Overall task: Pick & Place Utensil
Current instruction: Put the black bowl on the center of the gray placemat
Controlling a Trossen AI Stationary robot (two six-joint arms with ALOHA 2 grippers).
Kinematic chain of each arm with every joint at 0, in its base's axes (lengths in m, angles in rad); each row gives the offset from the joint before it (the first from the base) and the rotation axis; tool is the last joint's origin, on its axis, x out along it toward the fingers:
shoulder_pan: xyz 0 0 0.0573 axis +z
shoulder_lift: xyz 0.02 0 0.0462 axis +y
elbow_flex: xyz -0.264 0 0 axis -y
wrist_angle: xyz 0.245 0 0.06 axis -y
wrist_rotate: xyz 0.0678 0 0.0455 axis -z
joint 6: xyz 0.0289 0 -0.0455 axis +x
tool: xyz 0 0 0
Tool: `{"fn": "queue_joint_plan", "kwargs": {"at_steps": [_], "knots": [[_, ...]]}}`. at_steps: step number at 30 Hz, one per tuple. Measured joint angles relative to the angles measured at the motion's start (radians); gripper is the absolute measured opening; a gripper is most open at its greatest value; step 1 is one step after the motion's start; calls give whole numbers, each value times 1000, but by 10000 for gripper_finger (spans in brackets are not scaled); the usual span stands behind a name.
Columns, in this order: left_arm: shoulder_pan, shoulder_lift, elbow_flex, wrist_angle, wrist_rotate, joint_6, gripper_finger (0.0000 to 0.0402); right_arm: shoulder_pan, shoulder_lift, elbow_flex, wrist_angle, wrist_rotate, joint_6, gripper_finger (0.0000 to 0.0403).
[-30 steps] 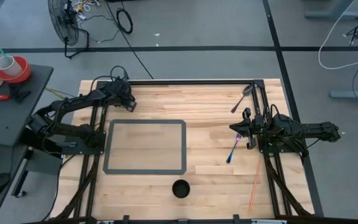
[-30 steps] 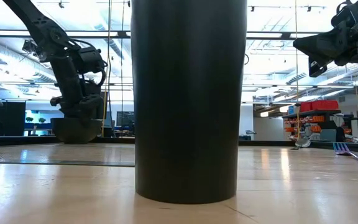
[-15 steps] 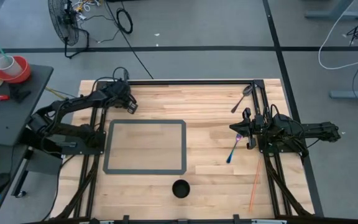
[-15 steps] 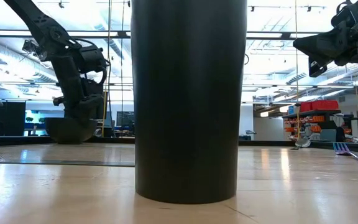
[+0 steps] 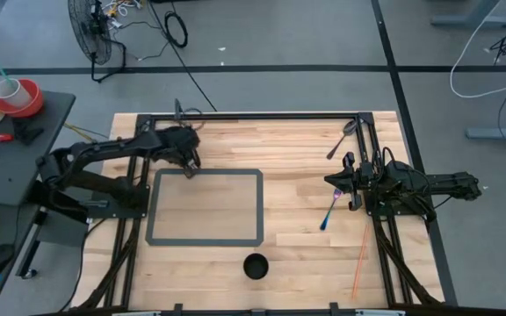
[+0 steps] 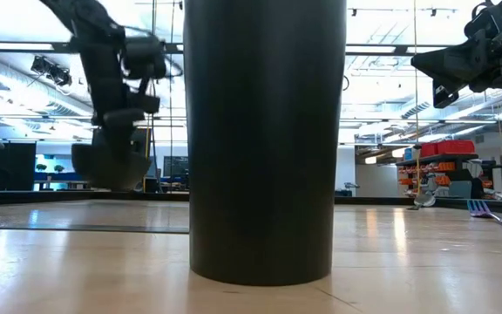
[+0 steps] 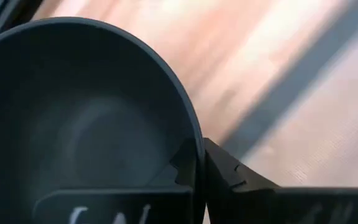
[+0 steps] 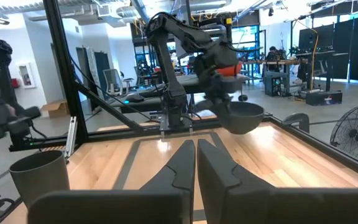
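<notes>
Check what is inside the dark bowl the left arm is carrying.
The left wrist view shows the bowl's interior bare, nothing in it. The left end effector grips its rim, and the arm's own hardware hides a strip of the interior nearest the camera.

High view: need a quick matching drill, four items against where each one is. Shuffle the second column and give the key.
Items
1. dark round bowl
2. black cylindrical cup
3. blue-handled fork with purple tines
4. grey metal spoon

Places
A. far right corner of the wooden table
B. held by its rim in the left claw, above the grey taped rectangle's far-left corner
C. near table edge, centre
D. beside the right claw

Pairs: 1-B, 2-C, 3-D, 4-A
</notes>
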Motion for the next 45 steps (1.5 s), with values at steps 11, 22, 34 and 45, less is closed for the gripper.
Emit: {"fn": "queue_joint_plan", "kwargs": {"at_steps": [11,22,34,45], "knots": [[-466,-137,10,-90,3,-124,14,0,0,0,0,0,0,23],[-875,-152,-22,39,-101,-207,16,0,0,0,0,0,0,23],[-945,4,-34,174,-80,-140,19,0,0,0,-1,0,0,23],[-945,81,-34,180,-97,-184,22,0,0,0,0,0,0,23]]}}
